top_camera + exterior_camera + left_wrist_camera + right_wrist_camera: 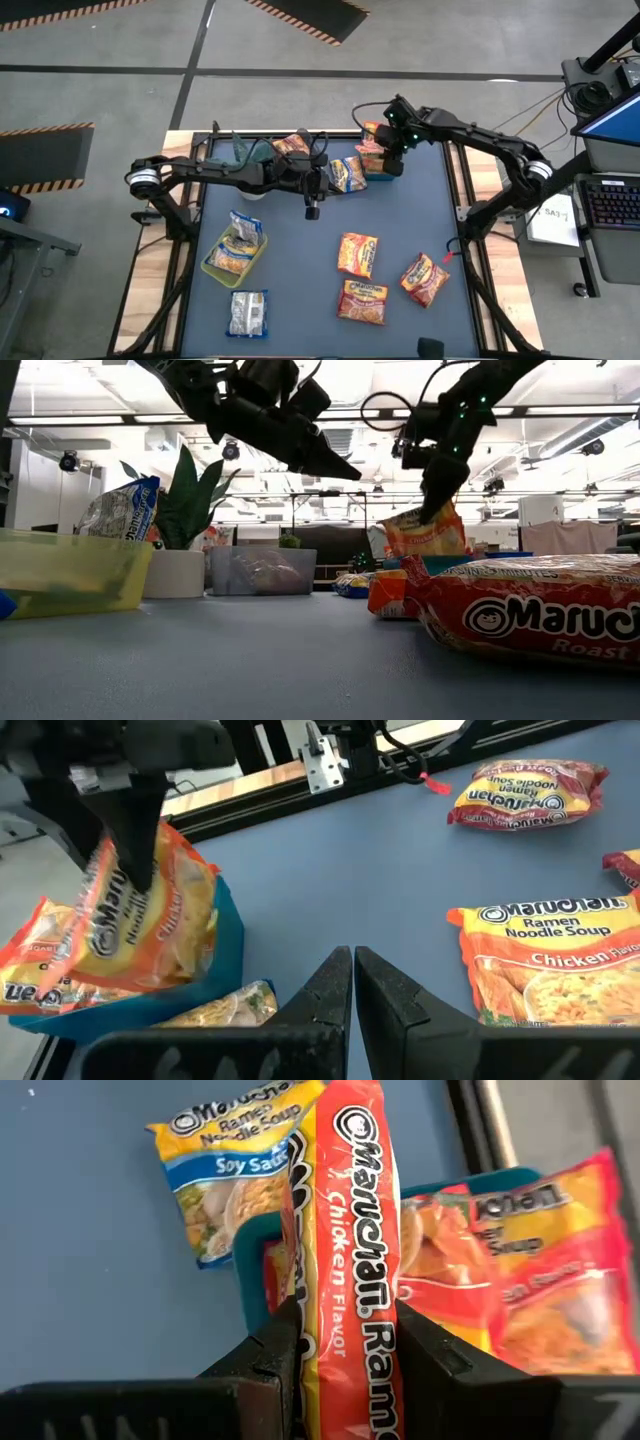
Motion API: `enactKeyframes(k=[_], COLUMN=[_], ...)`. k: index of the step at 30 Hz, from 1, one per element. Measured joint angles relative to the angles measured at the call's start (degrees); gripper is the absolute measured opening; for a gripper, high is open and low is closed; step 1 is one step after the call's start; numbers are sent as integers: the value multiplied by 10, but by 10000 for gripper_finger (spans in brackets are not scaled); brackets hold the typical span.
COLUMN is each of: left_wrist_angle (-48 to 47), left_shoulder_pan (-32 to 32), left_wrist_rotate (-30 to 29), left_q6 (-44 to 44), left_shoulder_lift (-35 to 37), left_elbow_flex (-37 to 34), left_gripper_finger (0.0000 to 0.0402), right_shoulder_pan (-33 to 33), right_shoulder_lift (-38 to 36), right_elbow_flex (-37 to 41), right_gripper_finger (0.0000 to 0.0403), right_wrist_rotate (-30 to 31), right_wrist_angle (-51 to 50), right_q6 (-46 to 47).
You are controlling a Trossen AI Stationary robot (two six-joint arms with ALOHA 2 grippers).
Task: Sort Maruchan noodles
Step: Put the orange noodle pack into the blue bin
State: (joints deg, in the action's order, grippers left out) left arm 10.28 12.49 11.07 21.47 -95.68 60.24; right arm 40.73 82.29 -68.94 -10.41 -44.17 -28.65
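A: What's sitting closest to the low camera?

B: An orange-red Maruchan packet (540, 610) is lying flat on the blue table (300, 270), filling the near right corner of that view. Two more orange packets (358, 254) are resting near it, well apart from both grippers.

A: And the right gripper?

B: The right gripper (385, 150) is pinching an orange Chicken Flavor packet (345, 1260) edge-up between its fingers (270, 1350), hanging it directly over the teal bin (378, 168). More orange packets (545, 1270) are lying in that bin beneath it. Just beside the bin, off to the gripper's side, a yellow-and-blue Soy Sauce packet (225, 1170) is lying flat on the table.

A: The left one?

B: The left gripper (312, 210) is hovering above the table with its fingers (325, 995) pressed together, carrying nothing. The held packet and the teal bin are sitting ahead of it, and a Chicken packet (550, 960) is lying below and ahead.

A: Anything else sorted?

B: A silver-and-blue packet is leaning over a yellow-orange one in the yellow bin (232, 262), well away from the left gripper, with one silver packet (247, 313) lying beside that bin.
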Motion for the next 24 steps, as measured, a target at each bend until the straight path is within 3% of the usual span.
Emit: enactKeyframes(k=[8, 12, 18, 24], left_wrist_angle=[-2, -2, -2, -1], left_shoulder_pan=[0, 0, 0, 0], left_wrist_rotate=[0, 0, 0, 0], left_q6=[1, 1, 1, -4], left_shoulder_lift=[0, 0, 0, 0], left_elbow_flex=[0, 0, 0, 0], left_gripper_finger=[0, 0, 0, 0], right_shoulder_pan=[13, 13, 14, 13], right_shoulder_lift=[30, 30, 31, 29], right_elbow_flex=[1, 2, 5, 3], right_gripper_finger=[102, 127, 181, 203], right_wrist_rotate=[-13, -10, 21, 110], right_wrist_angle=[14, 32, 33, 26], right_q6=[-19, 7, 23, 27])
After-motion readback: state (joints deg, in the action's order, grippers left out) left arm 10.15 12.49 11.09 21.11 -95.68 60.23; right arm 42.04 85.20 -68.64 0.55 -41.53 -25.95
